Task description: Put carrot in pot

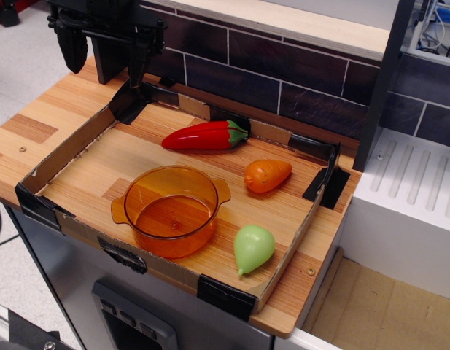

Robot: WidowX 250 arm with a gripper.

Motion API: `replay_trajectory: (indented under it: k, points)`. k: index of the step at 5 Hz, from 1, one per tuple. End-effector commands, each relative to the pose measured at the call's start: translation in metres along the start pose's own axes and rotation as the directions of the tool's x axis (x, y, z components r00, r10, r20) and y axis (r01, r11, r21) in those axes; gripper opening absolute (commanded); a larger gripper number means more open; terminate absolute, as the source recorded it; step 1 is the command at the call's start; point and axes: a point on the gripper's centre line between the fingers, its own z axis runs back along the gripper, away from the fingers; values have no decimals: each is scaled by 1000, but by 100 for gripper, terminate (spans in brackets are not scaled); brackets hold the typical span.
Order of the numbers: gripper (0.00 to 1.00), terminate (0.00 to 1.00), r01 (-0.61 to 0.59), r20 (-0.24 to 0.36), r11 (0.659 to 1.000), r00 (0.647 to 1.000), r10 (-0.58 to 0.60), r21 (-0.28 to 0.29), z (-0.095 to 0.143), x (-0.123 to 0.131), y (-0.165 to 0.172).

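**A:** Where does the gripper [104,55] sit in the overhead view?

**B:** At the top left, above the far corner of the cardboard-walled tray [60,157]. Its two dark fingers [71,47] hang apart with nothing between them, though the upper part is cut off by the picture's edge, so the exact spread is hard to judge.

**A:** And the carrot [268,175]?

**B:** It lies on its side on the tray's wooden floor, well apart from the gripper, toward the right wall, blunt tip pointing right. The red chili pepper [205,136] lies just behind it, near the back wall.

**A:** The pot [172,210]?

**B:** It stands upright near the tray's front edge, to the left of the carrot and close to it without touching; nothing is inside. A pale green pear-shaped toy [252,248] lies just right of the pot, in front of the carrot.
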Motion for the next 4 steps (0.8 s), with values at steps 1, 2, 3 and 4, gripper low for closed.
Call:
replay_trajectory:
  k: [1,2,3,4]
  points:
    - [100,0,0,0,1000,1000,0,0,0,0,0]
    - [100,0,265,-60,964,962,-265,-3,-4,-2,-33]
    - [100,0,397,10,917,918,-397,-23,-7,-5,-64]
    - [100,0,491,75,863,871,-485,-120,5,-16,-98]
